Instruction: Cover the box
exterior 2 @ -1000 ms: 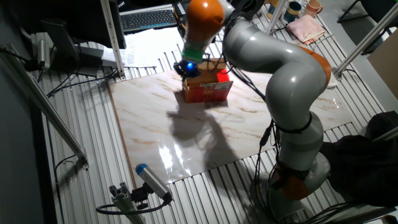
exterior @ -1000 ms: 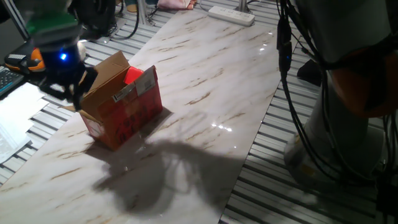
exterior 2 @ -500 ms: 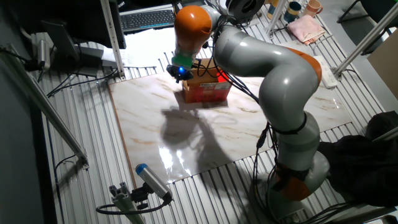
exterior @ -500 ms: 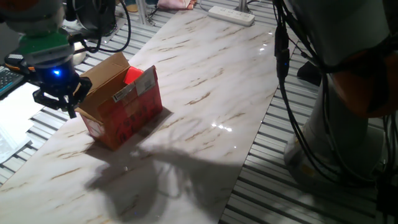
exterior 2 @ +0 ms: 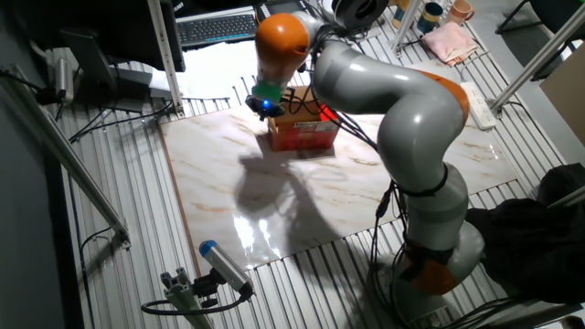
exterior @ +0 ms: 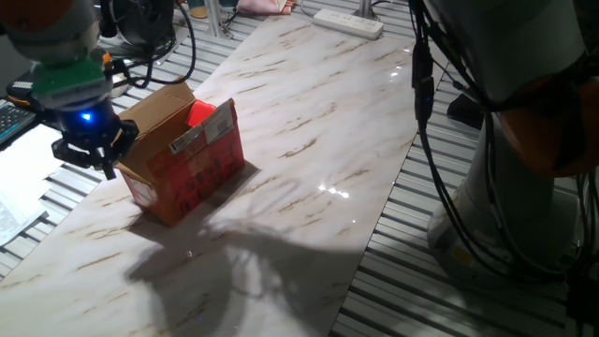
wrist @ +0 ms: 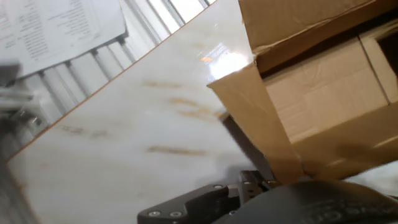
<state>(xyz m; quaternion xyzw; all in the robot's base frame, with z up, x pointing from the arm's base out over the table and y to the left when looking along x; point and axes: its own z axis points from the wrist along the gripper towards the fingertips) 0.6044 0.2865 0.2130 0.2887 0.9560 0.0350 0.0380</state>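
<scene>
In one fixed view we see the box (exterior: 187, 159) at the left of the frame, standing on the marble-patterned tabletop (exterior: 309, 140) near its left edge, red printed sides facing us and brown flaps standing up around an open top. A white label with a barcode sits on the flap nearest the middle of the frame, and something red shows inside the opening. Our gripper (exterior: 92, 150) hangs at the box's left end, just beside the outer brown flap, with a blue light glowing above it; its fingers are together, but we cannot tell whether it touches the flap. In the other fixed view the box (exterior 2: 306, 128) sits in the upper middle of the frame, with the gripper (exterior 2: 263, 107) at its left. The hand view shows a brown flap and the plain cardboard interior filling the right side, the tabletop across the middle, and printed paper sheets (wrist: 56, 25) at the upper left.
</scene>
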